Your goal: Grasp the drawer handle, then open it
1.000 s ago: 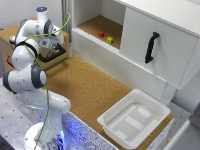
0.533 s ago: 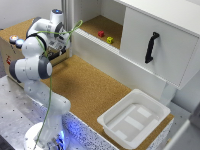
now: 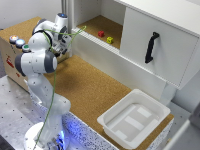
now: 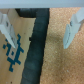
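tool (image 4: 39,30) astride black curved drawer handle (image 4: 36,45)

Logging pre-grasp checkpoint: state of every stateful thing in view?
hand: open, fingers either side of the drawer handle, not closed on it
drawer handle: ungrasped
white cabinet door: shut
open cabinet bay: holds two small blocks
white tray: empty

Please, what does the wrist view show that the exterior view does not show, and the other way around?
Only the wrist view shows the drawer handle close up, between the two pale fingers of the open gripper, and a blue pattern on the wood.

Only the exterior view shows the robot arm, the white door with its upright black handle, the white tray and the coloured buttons.

Both show the cork surface.
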`<state>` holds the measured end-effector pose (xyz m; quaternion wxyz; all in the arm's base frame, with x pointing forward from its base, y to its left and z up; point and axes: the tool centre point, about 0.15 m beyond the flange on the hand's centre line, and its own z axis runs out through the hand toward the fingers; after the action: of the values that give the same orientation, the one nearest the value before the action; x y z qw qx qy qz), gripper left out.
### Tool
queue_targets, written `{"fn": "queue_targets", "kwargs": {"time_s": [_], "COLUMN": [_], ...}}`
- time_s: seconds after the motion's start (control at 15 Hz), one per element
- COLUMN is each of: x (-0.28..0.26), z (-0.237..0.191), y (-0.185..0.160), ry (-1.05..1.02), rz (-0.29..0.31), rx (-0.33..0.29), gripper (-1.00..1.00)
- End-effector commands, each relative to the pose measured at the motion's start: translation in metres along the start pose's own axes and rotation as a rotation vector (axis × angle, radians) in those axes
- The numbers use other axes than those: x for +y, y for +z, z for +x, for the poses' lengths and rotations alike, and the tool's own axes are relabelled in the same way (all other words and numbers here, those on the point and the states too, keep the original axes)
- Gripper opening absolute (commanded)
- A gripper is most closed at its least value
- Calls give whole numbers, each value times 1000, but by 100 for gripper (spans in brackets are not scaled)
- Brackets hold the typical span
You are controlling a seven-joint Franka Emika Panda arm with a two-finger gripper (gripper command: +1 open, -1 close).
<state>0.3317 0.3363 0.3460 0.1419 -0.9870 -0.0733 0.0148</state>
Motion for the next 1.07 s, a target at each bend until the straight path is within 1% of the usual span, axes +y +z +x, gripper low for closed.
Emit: {"fn": "queue_targets", "kwargs": {"time_s": [0.0, 0.2, 0.27, 0.53, 0.6, 0.67, 0.87, 1.0], "x": [13, 16, 18, 15, 14, 12, 9, 9], "z": [-9, -6, -4, 3, 4, 4, 7, 9], "y": [30, 28, 29, 35, 36, 37, 44, 44], "ry": [52, 72, 89, 76, 64, 42, 14, 9], "rz": [205, 231, 236, 242, 248, 263, 276, 267], "rx": [121, 179, 188, 181, 175, 172, 142, 139], "gripper": [100, 100, 100, 100, -100, -100, -100, -100]}}
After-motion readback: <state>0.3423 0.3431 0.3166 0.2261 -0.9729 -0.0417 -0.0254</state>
